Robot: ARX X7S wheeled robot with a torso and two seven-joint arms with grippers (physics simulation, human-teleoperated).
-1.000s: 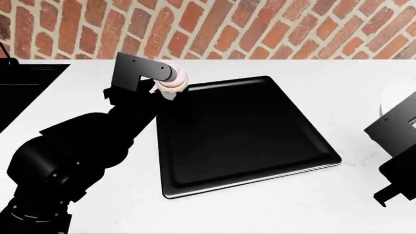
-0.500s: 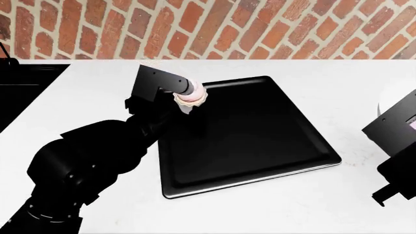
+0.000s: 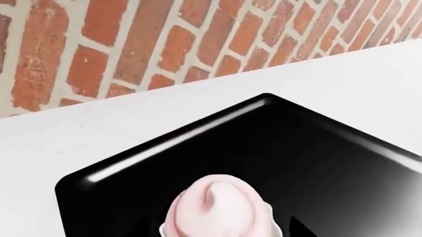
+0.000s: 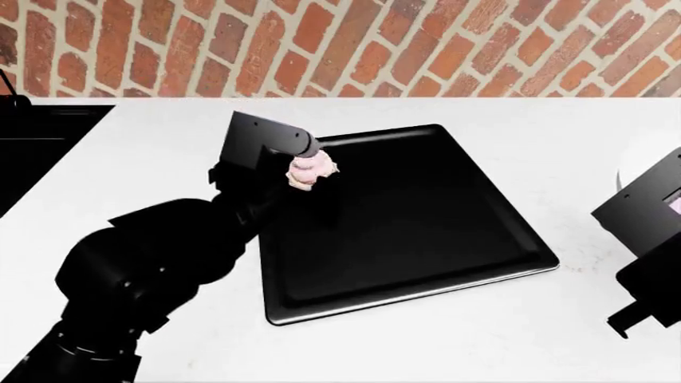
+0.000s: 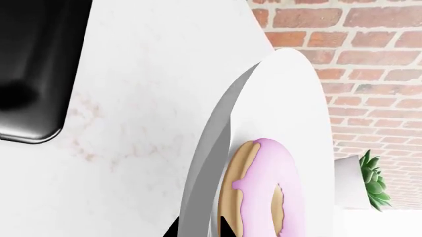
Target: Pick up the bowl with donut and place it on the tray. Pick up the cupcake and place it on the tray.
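The left tool (image 4: 303,163) grips the cupcake (image 4: 311,171) over the tray (image 4: 426,239), near its far rim. The right tool grips the bowl (image 5: 277,123) by its rim, with the donut (image 5: 264,192) in it.

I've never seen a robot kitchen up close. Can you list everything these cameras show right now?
tray: one, glossy black, middle of the counter.
cupcake: one, pale pink frosting, held over the tray's far left corner.
bowl: one, white, at the right edge of the head view.
donut: one, pink icing on tan, inside the bowl.
potted plant: one, green in a white pot, by the wall.
counter: one, white.
brick wall: red-brown, behind the counter.
sink: one, black, far left.
left gripper: one, black, on the cupcake.
right gripper: one, black, on the bowl's rim.
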